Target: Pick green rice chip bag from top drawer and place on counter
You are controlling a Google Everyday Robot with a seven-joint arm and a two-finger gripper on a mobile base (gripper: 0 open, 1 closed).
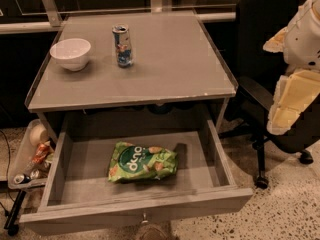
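The green rice chip bag (142,163) lies flat on the floor of the top drawer (90,171), near the centre, with its white lettering facing up. The drawer is pulled fully open below the counter (170,69), and its front panel carries a small knob (145,217). My gripper (283,118) hangs at the far right of the view, beside the counter's right edge and above and to the right of the drawer, well apart from the bag. It holds nothing that I can see.
On the counter stand a blue-and-silver drink can (123,45) and a white bowl (70,53) at the back left. A black office chair (265,39) stands right of the counter, behind my arm. A tray of litter (31,156) sits left of the drawer.
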